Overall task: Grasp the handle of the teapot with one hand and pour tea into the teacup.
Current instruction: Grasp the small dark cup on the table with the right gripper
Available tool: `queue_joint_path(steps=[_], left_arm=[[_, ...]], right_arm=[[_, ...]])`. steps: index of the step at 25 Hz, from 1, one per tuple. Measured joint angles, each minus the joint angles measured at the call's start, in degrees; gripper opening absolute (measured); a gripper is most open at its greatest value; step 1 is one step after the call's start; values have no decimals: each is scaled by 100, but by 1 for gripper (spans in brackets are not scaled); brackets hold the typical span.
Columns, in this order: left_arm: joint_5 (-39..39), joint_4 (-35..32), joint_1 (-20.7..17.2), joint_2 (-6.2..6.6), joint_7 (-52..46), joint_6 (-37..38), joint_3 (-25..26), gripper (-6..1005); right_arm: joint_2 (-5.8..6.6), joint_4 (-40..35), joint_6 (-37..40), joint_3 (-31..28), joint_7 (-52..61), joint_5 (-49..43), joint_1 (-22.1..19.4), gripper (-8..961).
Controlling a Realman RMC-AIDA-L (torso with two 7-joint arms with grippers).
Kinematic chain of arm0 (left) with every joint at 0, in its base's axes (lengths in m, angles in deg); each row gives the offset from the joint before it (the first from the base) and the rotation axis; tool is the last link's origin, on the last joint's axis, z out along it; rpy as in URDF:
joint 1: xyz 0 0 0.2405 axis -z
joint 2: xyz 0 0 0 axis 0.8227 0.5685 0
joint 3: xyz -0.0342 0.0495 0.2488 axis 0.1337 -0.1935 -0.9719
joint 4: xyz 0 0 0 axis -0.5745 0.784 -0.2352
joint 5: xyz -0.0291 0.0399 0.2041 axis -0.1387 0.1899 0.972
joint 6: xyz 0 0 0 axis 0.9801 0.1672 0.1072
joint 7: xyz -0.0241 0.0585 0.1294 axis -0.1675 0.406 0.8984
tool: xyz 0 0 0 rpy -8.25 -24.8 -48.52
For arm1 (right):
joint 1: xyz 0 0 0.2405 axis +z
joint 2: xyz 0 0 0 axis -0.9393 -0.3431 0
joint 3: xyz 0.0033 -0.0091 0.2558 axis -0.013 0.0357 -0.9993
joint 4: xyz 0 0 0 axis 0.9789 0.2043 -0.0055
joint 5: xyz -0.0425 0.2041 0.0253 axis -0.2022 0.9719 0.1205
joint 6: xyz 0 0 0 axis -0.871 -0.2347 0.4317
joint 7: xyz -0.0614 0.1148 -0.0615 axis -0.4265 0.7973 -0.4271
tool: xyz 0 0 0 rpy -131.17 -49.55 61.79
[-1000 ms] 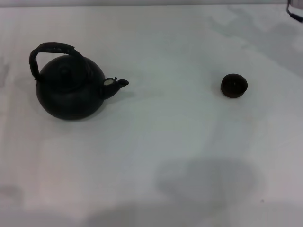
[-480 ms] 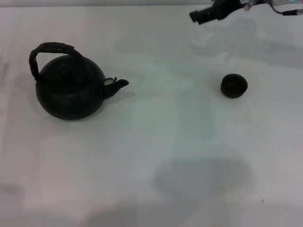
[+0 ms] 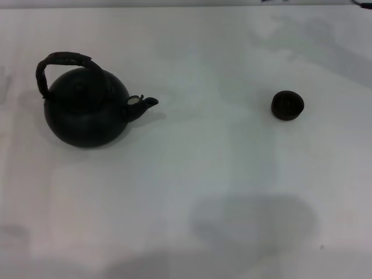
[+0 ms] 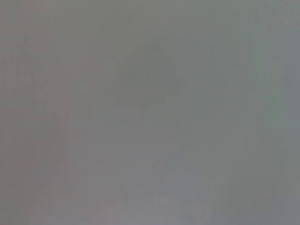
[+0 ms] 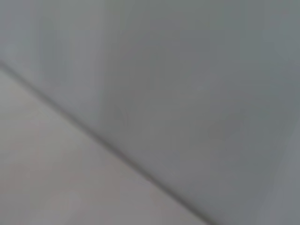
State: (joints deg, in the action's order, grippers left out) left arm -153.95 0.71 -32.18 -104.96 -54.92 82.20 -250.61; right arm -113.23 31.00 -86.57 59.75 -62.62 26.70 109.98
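Note:
A round matte black teapot (image 3: pixel 86 113) stands on the white table (image 3: pixel 192 174) at the left in the head view. Its spout (image 3: pixel 143 104) points right. Its dark rough arched handle (image 3: pixel 58 65) loops over the top, and nothing touches it. The small dark teacup (image 3: pixel 287 105) stands at the right, well apart from the teapot. Neither gripper shows in the head view. The left wrist view shows only plain grey. The right wrist view shows only a grey surface and a pale one meeting at an edge.
A soft shadow (image 3: pixel 256 218) lies on the table in front of the teacup. The far table edge (image 3: pixel 174 6) runs along the top of the head view.
Half a second ago a dark arm part showed at the far right of the head view. It has moved mostly out of view. The teapot and teacup have not moved.

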Motion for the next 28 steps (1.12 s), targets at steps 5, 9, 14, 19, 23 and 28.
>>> queue_joint_path(steps=[5, 9, 14, 19, 23, 28], left_arm=[[-53, 0, 2, -6, 0, -1, -1, 878], [-76, 0, 6, -10, 0, 0, -1, 878], [-134, -8, 58, -10, 0, -1, -1, 878], [-136, -11, 175, -8, 0, -12, 0, 878], [-136, -11, 241, -8, 0, -20, 0, 878], [-135, -36, 275, -10, 0, -57, 0, 878]], right_arm=[[-66, 328, 1920, 102, -1073, 1894, -729, 851], [-46, 1255, 2623, 68, -3073, 4870, -1027, 850], [-43, 3399, 1249, -1179, -5723, 8235, -955, 851], [-71, 4736, -354, -2237, -8002, 9344, -924, 849], [-73, 4990, -232, -2391, -8779, 9430, -921, 847], [-80, 5032, 43, -2408, -9353, 9475, -875, 844]])
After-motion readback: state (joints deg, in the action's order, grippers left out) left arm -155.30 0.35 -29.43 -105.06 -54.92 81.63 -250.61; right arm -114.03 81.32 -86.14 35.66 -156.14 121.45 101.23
